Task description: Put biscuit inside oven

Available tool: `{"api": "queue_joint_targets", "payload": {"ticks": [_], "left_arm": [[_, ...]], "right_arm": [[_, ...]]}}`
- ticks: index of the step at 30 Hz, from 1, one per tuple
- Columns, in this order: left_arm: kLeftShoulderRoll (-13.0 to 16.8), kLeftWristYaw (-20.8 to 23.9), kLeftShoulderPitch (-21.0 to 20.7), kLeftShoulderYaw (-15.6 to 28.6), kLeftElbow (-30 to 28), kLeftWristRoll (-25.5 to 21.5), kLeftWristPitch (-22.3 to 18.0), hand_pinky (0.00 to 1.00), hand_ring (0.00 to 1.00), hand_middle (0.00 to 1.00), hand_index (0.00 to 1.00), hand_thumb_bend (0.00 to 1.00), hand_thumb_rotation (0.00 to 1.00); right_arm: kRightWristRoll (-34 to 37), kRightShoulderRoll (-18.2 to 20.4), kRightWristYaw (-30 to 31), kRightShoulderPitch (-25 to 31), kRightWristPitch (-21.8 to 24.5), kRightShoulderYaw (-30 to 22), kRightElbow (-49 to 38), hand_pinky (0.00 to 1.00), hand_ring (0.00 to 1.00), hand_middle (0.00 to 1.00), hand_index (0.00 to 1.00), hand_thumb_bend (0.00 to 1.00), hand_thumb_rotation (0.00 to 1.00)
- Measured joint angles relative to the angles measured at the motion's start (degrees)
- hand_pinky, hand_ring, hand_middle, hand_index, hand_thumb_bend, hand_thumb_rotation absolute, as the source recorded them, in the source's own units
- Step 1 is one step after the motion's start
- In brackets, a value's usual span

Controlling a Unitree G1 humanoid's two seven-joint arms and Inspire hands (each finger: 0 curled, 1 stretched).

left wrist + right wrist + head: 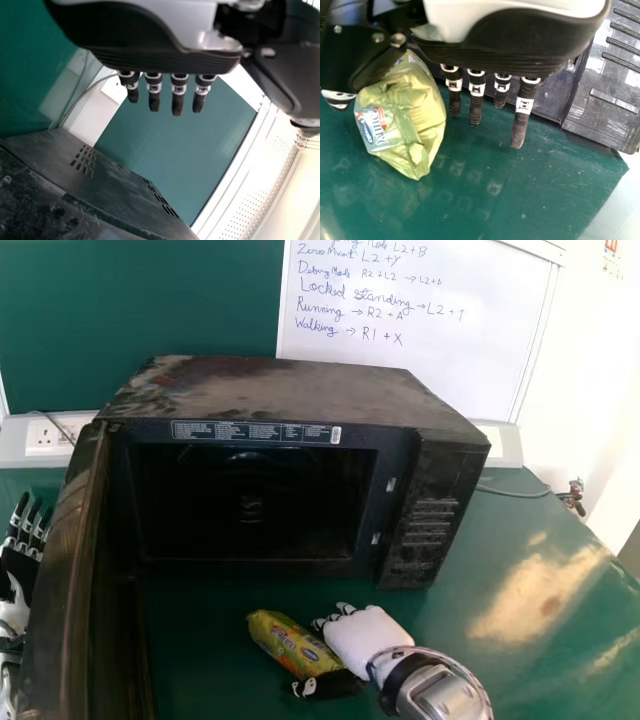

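Observation:
The black oven [250,502] stands on the green table with its door [62,580] swung wide at the left. In front of it lies the yellow-green biscuit packet [290,642], with my right hand [368,638] against its right side. In the right wrist view the packet [405,120] lies between the thumb and the straight fingers of my right hand [520,117], not gripped. Left of the oven door is my left hand [22,540], fingers straight; the left wrist view also has my left hand [178,92] open and holding nothing.
A wall socket [48,435] is at the back left, and a whiteboard [420,320] stands behind the oven. A cable [515,492] runs over the table at the right. The oven's side [100,175] is close to my left hand.

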Motion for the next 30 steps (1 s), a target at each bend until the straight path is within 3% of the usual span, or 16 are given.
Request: {"api": "queue_joint_targets", "payload": {"ticks": [7,16,28,30], "left_arm": [[0.1,-0.7,-0.1,0.0,0.7,0.0,-0.3,0.34,0.57,0.71,0.88,0.10,0.00],[0.2,-1.0,-0.2,0.0,0.8,0.0,-0.3,0.40,0.59,0.72,0.89,0.11,0.00],[0.1,-0.3,0.0,0.0,0.4,0.0,-0.2,0.38,0.60,0.72,0.89,0.11,0.00],[0.1,-0.3,0.0,0.0,0.4,0.0,-0.2,0.36,0.59,0.72,0.89,0.11,0.00]], "right_arm": [[-0.1,0.1,-0.3,-0.3,0.1,0.2,0.5,0.62,0.83,0.90,0.92,1.00,0.52],[-0.1,0.2,-1.7,-0.5,0.0,0.4,1.8,0.61,0.82,0.89,0.91,1.00,0.52],[-0.5,0.9,-2.3,-1.0,0.6,1.0,2.6,0.64,0.83,0.89,0.92,1.00,0.48],[-0.9,1.0,-2.3,-1.0,0.7,1.3,2.6,0.61,0.80,0.85,0.90,1.00,0.47]]}}
